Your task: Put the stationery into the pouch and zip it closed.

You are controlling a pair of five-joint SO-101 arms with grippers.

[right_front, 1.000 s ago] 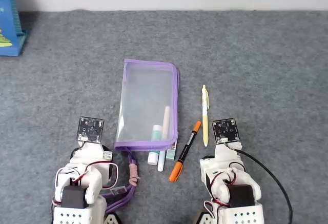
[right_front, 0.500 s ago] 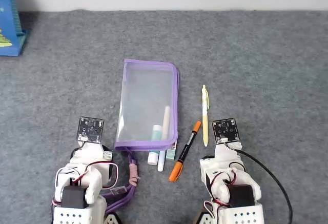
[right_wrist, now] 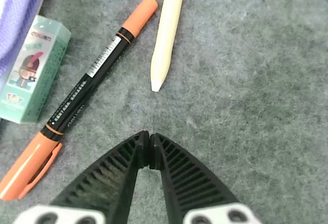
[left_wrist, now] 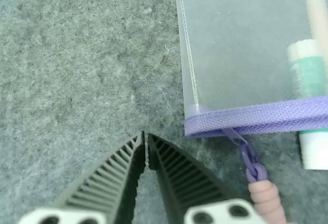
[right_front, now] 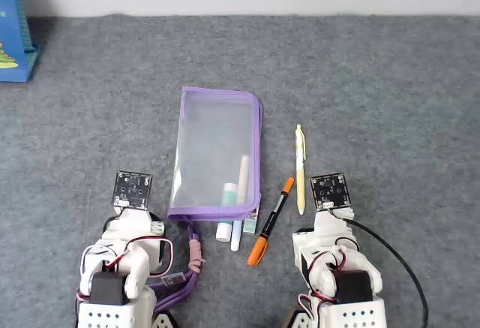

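Nothing has shifted across the last second; both arms sit parked at the near edge and every item lies exactly where it was, so the task has not moved forward. The left gripper rests with its jaws pressed together on nothing, over bare grey felt just beside the near left corner of the pouch; the right gripper is likewise pinched closed and empty, just short of the tip of the cream pen.

The clear pouch lies flat with its purple-trimmed mouth facing the arms and unzipped; a glue stick and a white stick lie half in, their ends poking out over the rim. A small green box sits touching the mouth's right corner; the orange marker and the cream pen lie wholly outside, between the pouch and the right arm. The zip pull, with its pink tassel, trails from the mouth beside the left arm.

Open felt spreads wide on the far side and to the right; the tight spot is the cluster at the mouth, where the items lie close together; a blue box stands well apart in the far left corner.
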